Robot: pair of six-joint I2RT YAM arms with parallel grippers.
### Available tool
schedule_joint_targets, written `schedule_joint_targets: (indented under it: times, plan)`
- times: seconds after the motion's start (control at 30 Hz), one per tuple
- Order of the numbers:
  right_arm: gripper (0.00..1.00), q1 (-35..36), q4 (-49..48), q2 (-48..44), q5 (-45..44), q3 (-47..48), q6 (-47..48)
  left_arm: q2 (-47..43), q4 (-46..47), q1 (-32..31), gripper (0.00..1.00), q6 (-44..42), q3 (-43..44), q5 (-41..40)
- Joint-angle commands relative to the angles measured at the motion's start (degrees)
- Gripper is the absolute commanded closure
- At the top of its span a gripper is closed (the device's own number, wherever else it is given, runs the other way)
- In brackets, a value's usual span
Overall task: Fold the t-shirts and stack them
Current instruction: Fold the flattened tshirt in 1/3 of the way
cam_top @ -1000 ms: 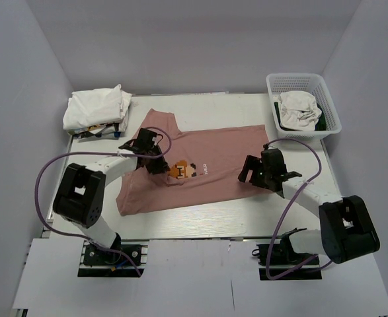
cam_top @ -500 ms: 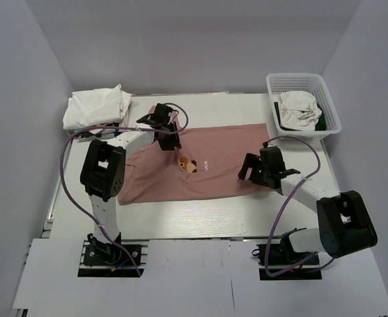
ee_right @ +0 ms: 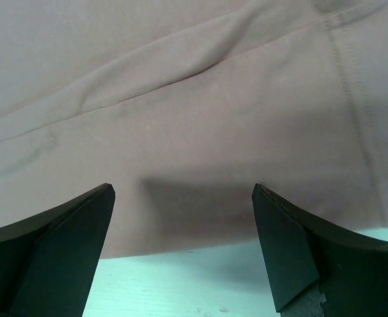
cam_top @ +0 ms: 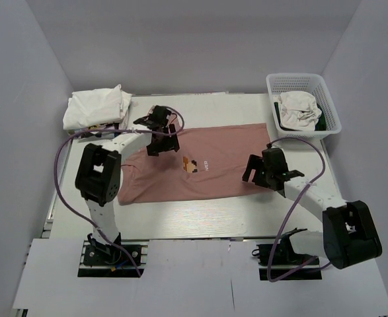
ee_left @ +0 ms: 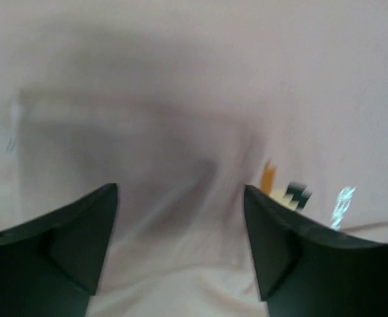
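Stack of white t-shirts (cam_top: 94, 104) sits folded at the far left corner of the table (cam_top: 200, 214), with dark and yellow marks showing along its near edge. Just to its right, the left gripper (cam_top: 162, 144) hangs over the far left part of the dusty-pink t-shirt (cam_top: 227, 175). In the wrist view its two dark fingers (ee_left: 75, 238) stand well apart with nothing between them, only blurred pink cloth below. Whether the tips touch the fabric cannot be told.

The dusty-pink t-shirt lies spread flat across the middle of the table, long side running left to right, with its near left corner close to the left arm's elbow. Its pixel-figure print (cam_top: 191, 166) faces up near the centre, with a short line of small text beside it, too small to read.

At the shirt's right end the right gripper (cam_top: 252, 172) sits low over the near right corner of the cloth. Its jaws are spread wide and hold nothing; between them the wrist view shows smooth pink fabric, a stitched seam on the right and a strip of bare table beyond the hem.

Farthest right, in the far corner, stands the white mesh basket (cam_top: 273, 82), apart from the pink shirt. A crumpled white t-shirt (cam_top: 298, 107) lies inside it, with something dark beside that against the right wall.
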State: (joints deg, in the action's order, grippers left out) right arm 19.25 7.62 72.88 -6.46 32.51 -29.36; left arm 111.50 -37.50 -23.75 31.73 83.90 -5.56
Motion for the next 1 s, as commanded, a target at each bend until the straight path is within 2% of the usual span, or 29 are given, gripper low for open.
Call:
schedule_joint_targets:
  times: [0.0,0.07,0.13,0.3,0.5,0.6,0.63,0.7,0.73,0.83,0.97]
  plan:
    - [0.10,-0.2,2.5,-3.9,-4.7,-1.5,0.6,-10.7,0.3,0.5,0.12,3.4,-8.0,-2.6]
    - [0.10,-0.3,2.5,-4.7,-5.6,-3.1,0.5,-16.0,1.1,1.2,0.03,4.9,-16.1,-4.3]
    - [0.10,-0.4,1.0,-4.3,-5.8,-3.9,-0.4,-18.8,1.1,1.2,0.01,8.4,-22.9,-7.1]
    - [0.10,-0.3,-3.0,-0.8,-1.5,-9.5,-3.4,-21.9,0.0,1.7,0.01,13.4,-33.8,-7.6]
    - [0.10,0.2,3.6,-0.9,0.1,-9.6,-3.7,-22.8,-6.2,2.7,0.01,18.8,-41.3,-10.6]
    - [0.10,1.0,10.4,-7.0,-0.9,-11.8,-5.7,-25.7,-7.9,2.7,0.01,19.5,-44.1,-8.0]
    - [0.10,1.2,11.3,-12.9,-1.1,-12.9,-7.1,-28.4,-9.2,2.7,0.01,20.0,-44.6,-7.5]
    - [0.10,1.6,14.4,-16.8,-0.1,-14.0,-7.8,-31.4,-10.9,2.7,0.01,20.9,-44.6,-7.4]
    - [0.10,2.1,14.7,-21.6,0.6,-14.5,-8.3,-34.4,-11.7,2.0,0.01,20.9,-44.6,-7.4]
    - [0.10,2.6,15.2,-25.1,2.5,-12.4,-8.0,-38.5,-12.4,2.0,0.01,20.9,-40.4,-8.5]
    - [0.10,3.0,12.1,-24.1,-2.1,-6.0,-3.8,-41.4,-6.1,2.6,0.01,17.7,-32.1,-12.7]
